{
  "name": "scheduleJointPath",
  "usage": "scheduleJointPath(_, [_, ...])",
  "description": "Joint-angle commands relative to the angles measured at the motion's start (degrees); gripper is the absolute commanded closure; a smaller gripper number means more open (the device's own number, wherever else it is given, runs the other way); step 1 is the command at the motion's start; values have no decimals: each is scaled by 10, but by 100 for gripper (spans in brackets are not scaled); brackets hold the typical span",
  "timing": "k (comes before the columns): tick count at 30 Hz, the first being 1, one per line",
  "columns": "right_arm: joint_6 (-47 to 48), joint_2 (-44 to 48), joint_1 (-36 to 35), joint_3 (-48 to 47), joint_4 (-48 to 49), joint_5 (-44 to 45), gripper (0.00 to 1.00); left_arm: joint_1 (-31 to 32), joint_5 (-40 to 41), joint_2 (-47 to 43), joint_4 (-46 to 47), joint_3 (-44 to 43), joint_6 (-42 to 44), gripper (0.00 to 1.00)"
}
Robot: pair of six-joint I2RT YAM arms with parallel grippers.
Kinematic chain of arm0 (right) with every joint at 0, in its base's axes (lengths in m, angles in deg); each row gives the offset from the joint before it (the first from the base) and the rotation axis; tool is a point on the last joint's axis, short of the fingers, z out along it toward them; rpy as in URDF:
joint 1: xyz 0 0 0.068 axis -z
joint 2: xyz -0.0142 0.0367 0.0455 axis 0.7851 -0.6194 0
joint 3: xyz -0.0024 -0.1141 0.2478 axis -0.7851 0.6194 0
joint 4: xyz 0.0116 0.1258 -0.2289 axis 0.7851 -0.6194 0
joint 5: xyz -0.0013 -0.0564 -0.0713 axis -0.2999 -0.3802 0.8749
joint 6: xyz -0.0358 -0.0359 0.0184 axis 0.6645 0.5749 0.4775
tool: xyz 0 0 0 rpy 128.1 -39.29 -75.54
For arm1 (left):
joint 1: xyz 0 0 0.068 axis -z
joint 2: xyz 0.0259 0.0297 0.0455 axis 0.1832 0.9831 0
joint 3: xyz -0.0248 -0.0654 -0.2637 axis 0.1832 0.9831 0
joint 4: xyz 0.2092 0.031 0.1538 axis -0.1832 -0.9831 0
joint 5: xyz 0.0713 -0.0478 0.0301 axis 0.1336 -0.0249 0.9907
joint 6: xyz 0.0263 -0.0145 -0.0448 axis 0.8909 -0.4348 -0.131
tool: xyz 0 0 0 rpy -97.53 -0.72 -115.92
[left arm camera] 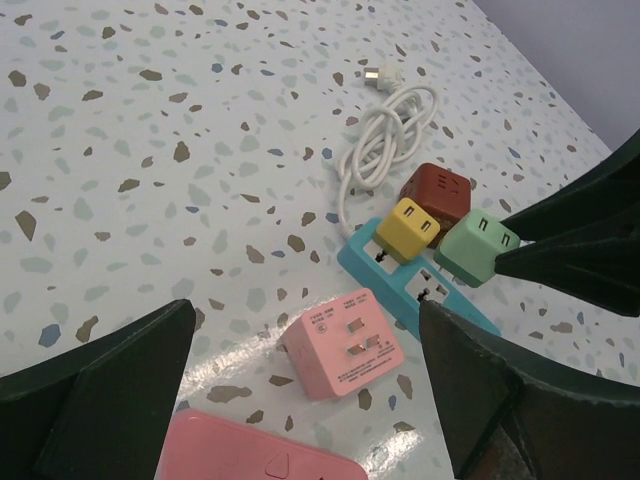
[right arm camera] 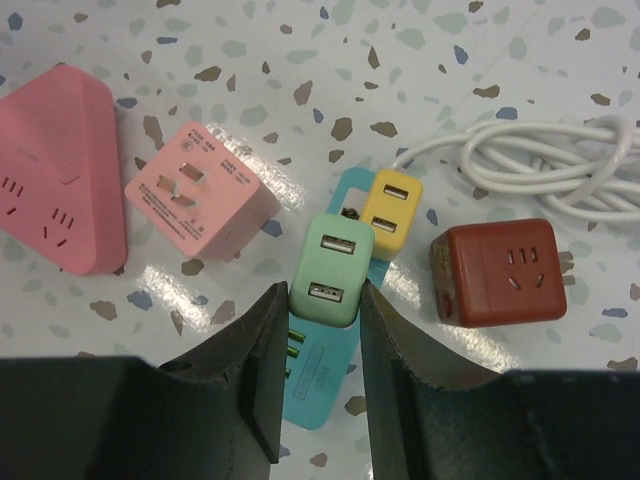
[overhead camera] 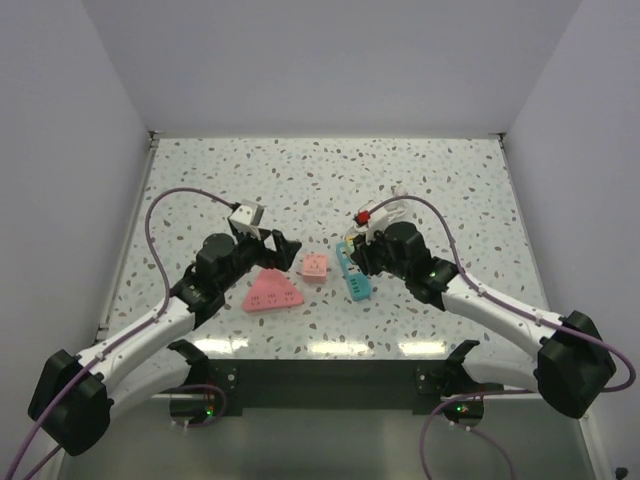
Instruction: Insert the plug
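- My right pincer [right arm camera: 318, 330] pinches the green plug [right arm camera: 325, 270], held above the teal power strip [right arm camera: 318, 375] beside the yellow plug [right arm camera: 390, 210].
- My left pincer [left arm camera: 300, 400] is spread above the pink cube adapter [left arm camera: 345, 342]; the strip is at its 2 o'clock.

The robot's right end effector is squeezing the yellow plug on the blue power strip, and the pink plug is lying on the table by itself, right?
Not quite. The right end effector is squeezing the green plug, not the yellow plug, which sits untouched beside it on the blue power strip. The right wrist view shows this. The pink plug does lie alone on the table.
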Motion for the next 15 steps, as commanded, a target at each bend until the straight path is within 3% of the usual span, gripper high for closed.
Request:
scheduleJointPath(1, [-14, 19, -7, 15, 44, 47, 100, -12, 27, -22, -18, -10, -1, 1])
scheduleJointPath(15, [-38, 3, -8, 50, 66, 81, 100, -23, 32, -23, -20, -3, -2, 0])
